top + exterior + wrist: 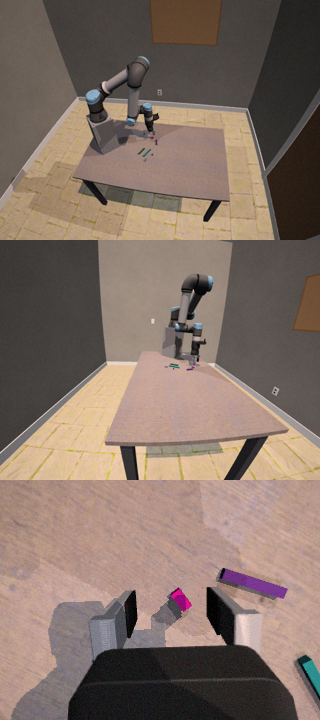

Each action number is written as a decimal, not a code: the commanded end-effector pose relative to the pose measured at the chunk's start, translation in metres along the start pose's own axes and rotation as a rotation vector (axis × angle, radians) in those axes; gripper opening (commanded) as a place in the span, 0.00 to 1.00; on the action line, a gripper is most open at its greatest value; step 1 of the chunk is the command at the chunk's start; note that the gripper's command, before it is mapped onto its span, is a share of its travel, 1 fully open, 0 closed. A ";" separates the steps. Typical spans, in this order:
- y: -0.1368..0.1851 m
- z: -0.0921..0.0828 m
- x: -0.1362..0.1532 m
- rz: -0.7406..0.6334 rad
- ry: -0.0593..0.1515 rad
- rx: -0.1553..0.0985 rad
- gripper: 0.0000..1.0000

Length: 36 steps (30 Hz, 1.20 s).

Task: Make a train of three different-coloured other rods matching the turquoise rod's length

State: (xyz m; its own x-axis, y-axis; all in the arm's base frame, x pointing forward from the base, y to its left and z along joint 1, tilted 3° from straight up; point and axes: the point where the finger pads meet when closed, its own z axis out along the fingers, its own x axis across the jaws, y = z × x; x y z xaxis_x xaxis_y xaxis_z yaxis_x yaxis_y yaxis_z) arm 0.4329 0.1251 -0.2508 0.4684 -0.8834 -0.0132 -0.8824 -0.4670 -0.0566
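My gripper is open and hangs low over the table near its back edge; it also shows in the top view and the exterior view. A short magenta rod lies flat on the table between the two fingers, touching neither. The purple rod lies just right of the right finger, also seen in the top view. The turquoise rod and the green rod lie side by side nearer the table's middle. A grey rod and a blue rod lie close to them.
Another small blue rod lies left of the gripper, toward the robot's grey pedestal. An end of the turquoise rod shows at the wrist view's lower right corner.
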 end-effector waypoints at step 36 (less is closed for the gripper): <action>0.028 -0.003 -0.031 -0.900 0.001 0.001 1.00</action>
State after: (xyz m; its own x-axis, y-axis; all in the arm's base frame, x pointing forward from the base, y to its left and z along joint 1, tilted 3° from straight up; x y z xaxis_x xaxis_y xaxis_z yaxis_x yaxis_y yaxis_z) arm 0.3964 0.1389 -0.2496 0.9685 -0.2470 0.0330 -0.2453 -0.9683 -0.0478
